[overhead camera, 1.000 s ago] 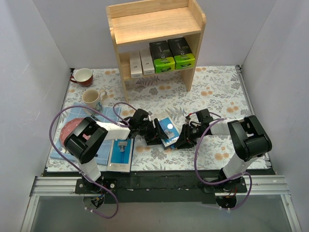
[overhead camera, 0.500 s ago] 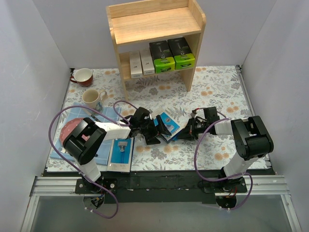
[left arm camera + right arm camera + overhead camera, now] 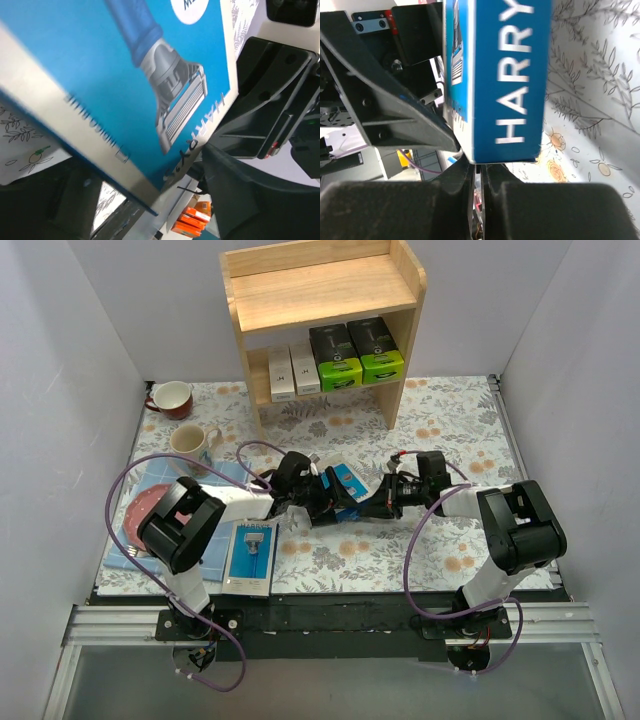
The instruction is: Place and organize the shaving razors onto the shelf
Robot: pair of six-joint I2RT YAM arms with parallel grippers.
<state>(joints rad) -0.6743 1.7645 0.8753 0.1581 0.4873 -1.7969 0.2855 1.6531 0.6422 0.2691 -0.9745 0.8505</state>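
The wooden shelf (image 3: 320, 290) stands at the back. Its lower tier holds two white boxes (image 3: 292, 370) and two black boxes with green ends (image 3: 355, 355). A blue razor pack (image 3: 348, 481) is tipped up on edge between my two grippers. It fills the left wrist view (image 3: 125, 75), with one corner down between my left gripper's (image 3: 155, 200) wide-apart fingers. My right gripper (image 3: 481, 175) is shut, and the pack's blue end (image 3: 505, 75) rests on its tips. A second blue pack (image 3: 250, 555) lies flat at the front left.
A red mug (image 3: 172, 398) and a cream mug (image 3: 192, 443) stand left of the shelf. A pink plate (image 3: 143, 508) on a blue mat sits at the left edge. White walls close in both sides.
The blue pack has gone from lying flat to tipped up on edge and has shifted a little towards the shelf. My right gripper has moved in under it, and my left gripper has followed.
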